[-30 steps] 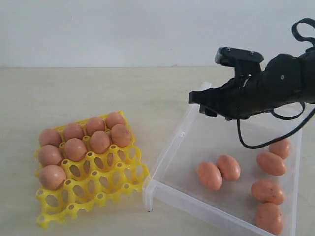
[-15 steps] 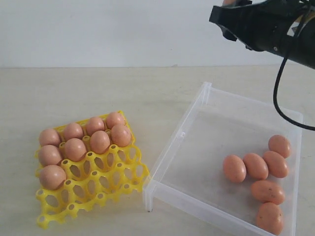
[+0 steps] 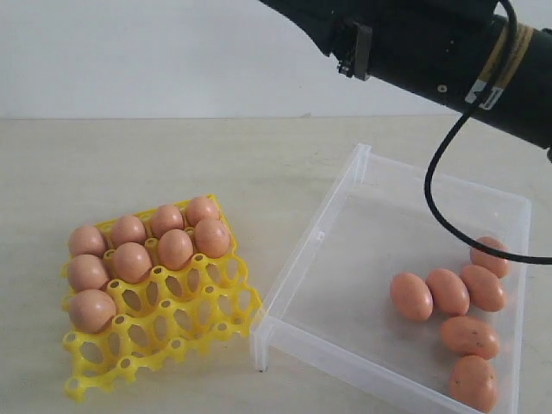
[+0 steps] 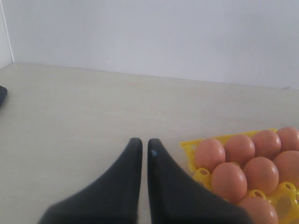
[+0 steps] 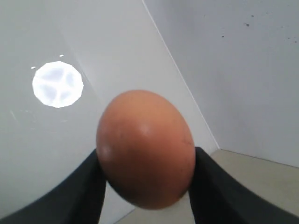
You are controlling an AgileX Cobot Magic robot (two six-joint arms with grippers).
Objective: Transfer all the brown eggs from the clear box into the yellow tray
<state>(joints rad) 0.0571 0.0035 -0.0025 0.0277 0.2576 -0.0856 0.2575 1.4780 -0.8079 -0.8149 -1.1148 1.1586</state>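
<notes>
— Brown egg (image 5: pixel 145 147) pinched between both fingers of the right gripper (image 5: pixel 147 189), up in the air, white wall (image 5: pixel 233 70) behind.
— And in the left gripper (image 4: pixel 144 148)?
— Nothing. Jaws almost touching, well above the table (image 4: pixel 70 121), back from the yellow tray (image 4: pixel 191 148).
— Remaining brown eggs (image 3: pixel 132 261)?
— Nine seated in tray cups: two far rows full, plus one cup nearer. Six lying loose in the clear box (image 3: pixel 310 241), bunched toward its right wall.
</notes>
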